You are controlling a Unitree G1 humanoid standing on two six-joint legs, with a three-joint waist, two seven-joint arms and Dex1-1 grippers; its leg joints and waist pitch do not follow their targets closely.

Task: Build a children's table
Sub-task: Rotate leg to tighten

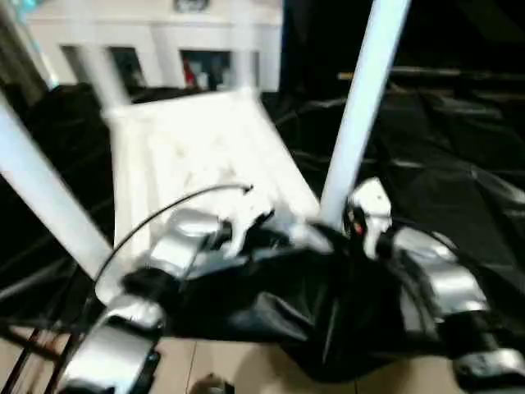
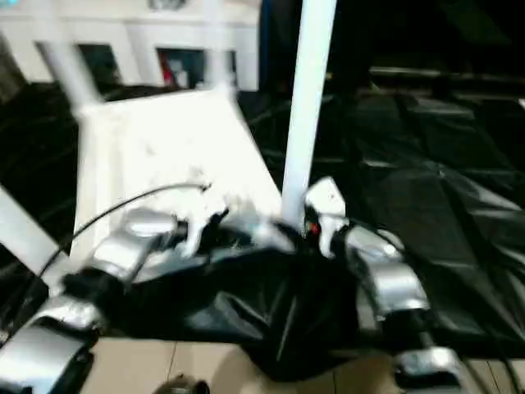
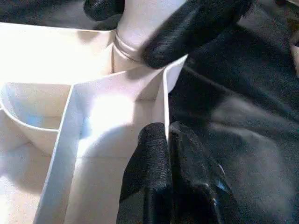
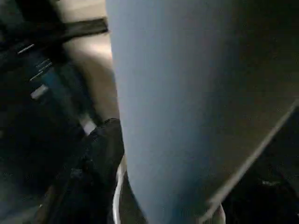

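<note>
Pinching the tabletop (image 1: 197,148) rim, left tool (image 3: 167,140) sits beside right tool (image 3: 154,28) grasping the leg (image 1: 361,107).

Head eyes look down over both forearms at the tabletop (image 1: 205,156); wrist cameras sit close against its leg (image 4: 196,102).

We see the white tabletop (image 1: 197,156) lying underside up (ribs showing), with four white tube legs standing in its corners, the nearest-right leg (image 1: 361,107) upright.
</note>
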